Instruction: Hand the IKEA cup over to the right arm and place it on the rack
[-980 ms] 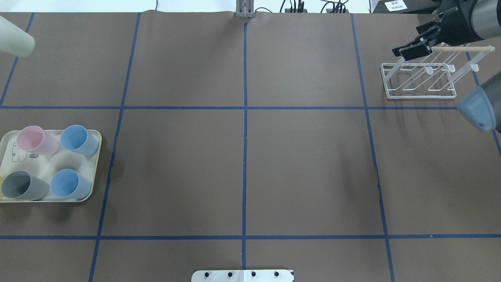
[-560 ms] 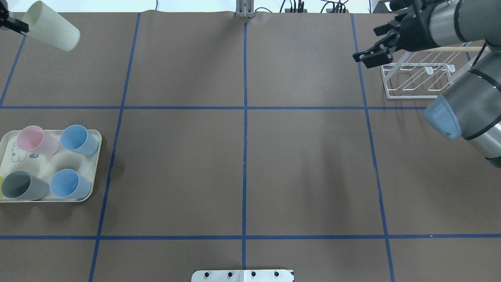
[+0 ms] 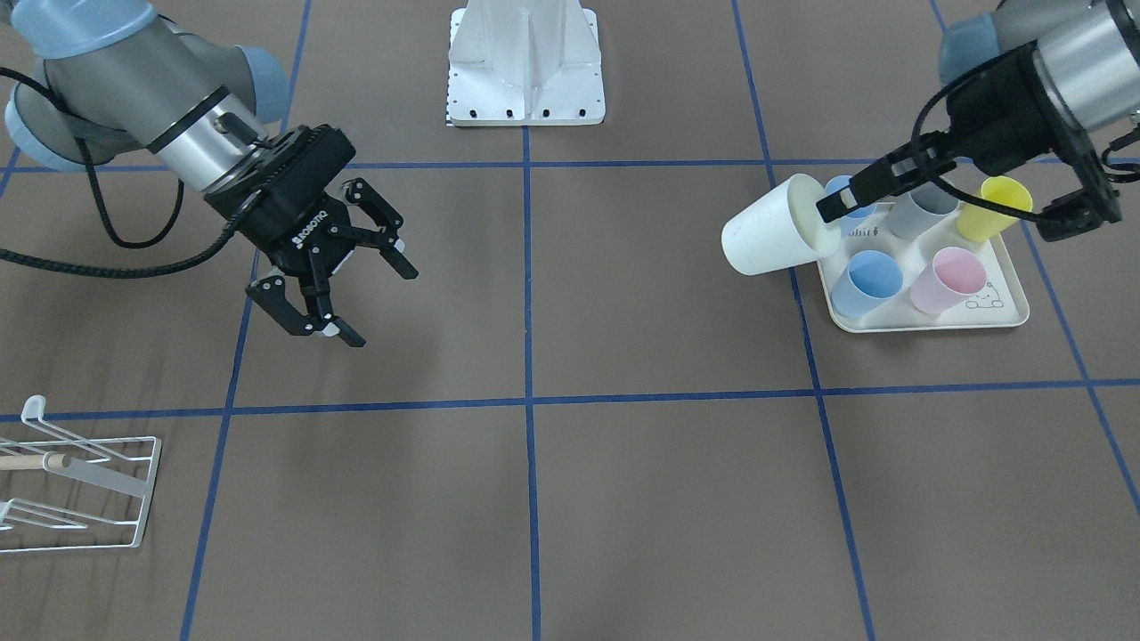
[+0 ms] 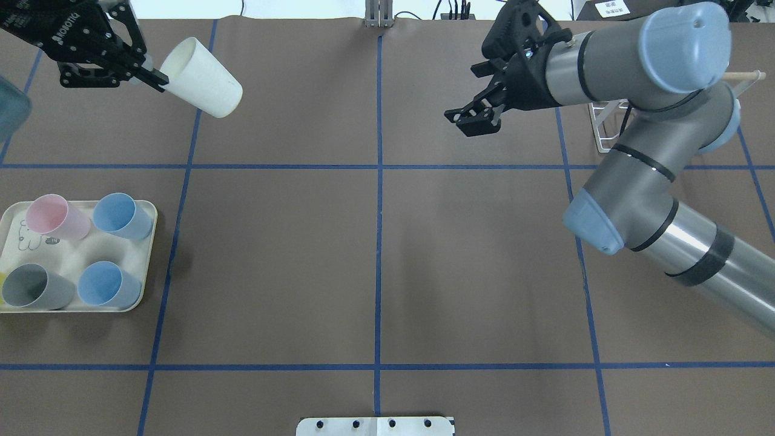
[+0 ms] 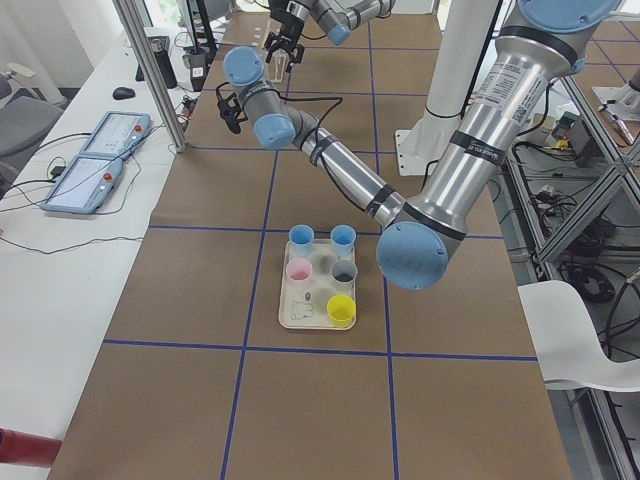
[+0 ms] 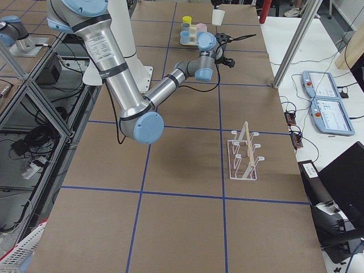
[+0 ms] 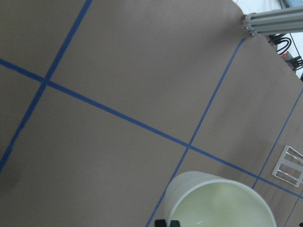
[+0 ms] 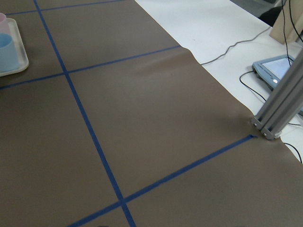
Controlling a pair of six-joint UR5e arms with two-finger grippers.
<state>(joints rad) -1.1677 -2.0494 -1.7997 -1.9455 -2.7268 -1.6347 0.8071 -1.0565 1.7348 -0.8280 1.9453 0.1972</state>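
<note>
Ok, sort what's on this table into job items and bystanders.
Job: white cup, left claw holding its rim, open right claw, rack.
Lying about: tray, pink cup, grey cup, yellow cup, two blue cups.

Yellow cup (image 5: pixel 341 311) on cream tray (image 5: pixel 297 314)

the left arm (image 3: pixel 1073 49) comes in with its wrist angled down, and the left gripper (image 4: pixel 156 77) pinches the rim of a white cup (image 4: pixel 203 75), holding it clear of the table. the right arm (image 4: pixel 636 175) bends sharply at the elbow. the right gripper (image 3: pixel 378 307) hangs in the air, jaws spread wide, turned toward the robot's left side.
</note>
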